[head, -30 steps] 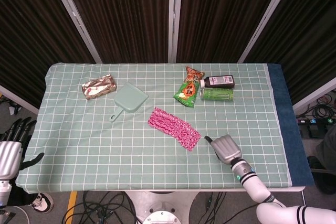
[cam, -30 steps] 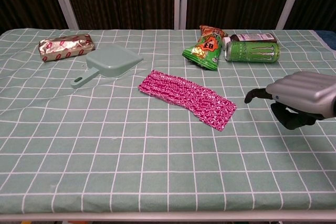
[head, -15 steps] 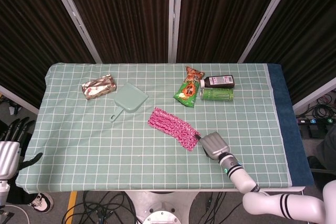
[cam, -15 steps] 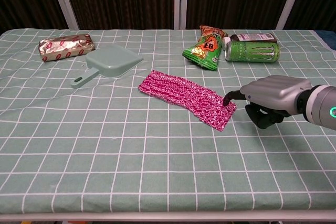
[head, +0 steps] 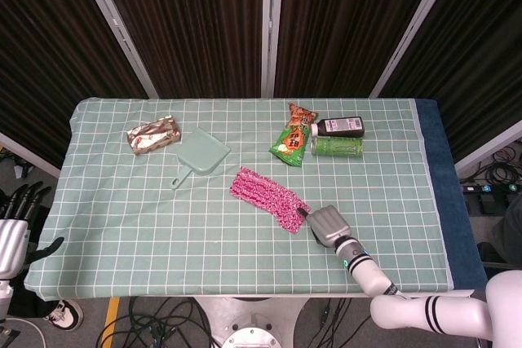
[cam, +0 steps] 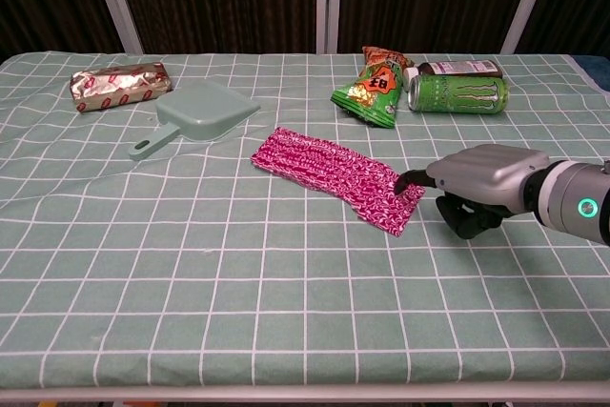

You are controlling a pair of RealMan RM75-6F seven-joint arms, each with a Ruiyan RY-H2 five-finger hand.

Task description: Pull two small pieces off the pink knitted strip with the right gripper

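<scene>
The pink knitted strip (head: 267,198) (cam: 332,175) lies flat and slantwise on the checked cloth near the table's middle. My right hand (head: 328,225) (cam: 479,184) rests palm down at the strip's right end. Its dark fingertip reaches onto the edge of that end, while its thumb is tucked beside the strip and the hand holds nothing. My left hand (head: 16,229) hangs off the table's left edge with its fingers spread and empty; only the head view shows it.
A green dustpan (cam: 200,111) sits left of the strip and a foil-wrapped pack (cam: 120,85) further left. Behind the strip lie a green-and-orange snack bag (cam: 372,92), a green can (cam: 457,93) and a dark bottle (cam: 462,69).
My right hand has slid left across the cloth from the right side until its fingertip reaches the strip's end. The strip has not moved. The left hand has barely moved.
</scene>
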